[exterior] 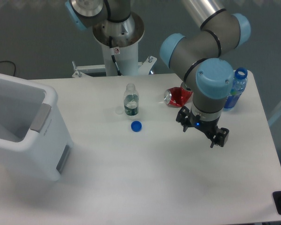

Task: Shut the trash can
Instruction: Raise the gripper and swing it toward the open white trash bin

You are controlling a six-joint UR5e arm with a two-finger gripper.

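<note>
At the near left edge of the white desk [145, 187] stands the trash can [25, 129], a large white boxy bin that runs out of the picture on the left; its top is open so that the pale inside walls are visible, and a grey latch tab [40, 117] sits on its right rim, with a grey recess [62, 158] lower on the same side. To the right, above the middle of the desk, hangs the pincer [202, 129], black and pointing downward, well apart from the trash can; its two fingers stand apart with nothing between them. A little farther back, near the centre of the desk, a blue bottle cap [136, 126] lies flat, and just behind it stands a small clear bottle [131, 100] with a green label, upright and without a cap. Farther to the right, a red can [177, 96] lies on its side, partly hidden behind the grey and light blue arm [203, 51]. Near the far right edge stands a blue bottle [236, 89], also partly covered by the wrist of the arm. Behind the desk is the white base column [117, 51] of the robot.
</note>
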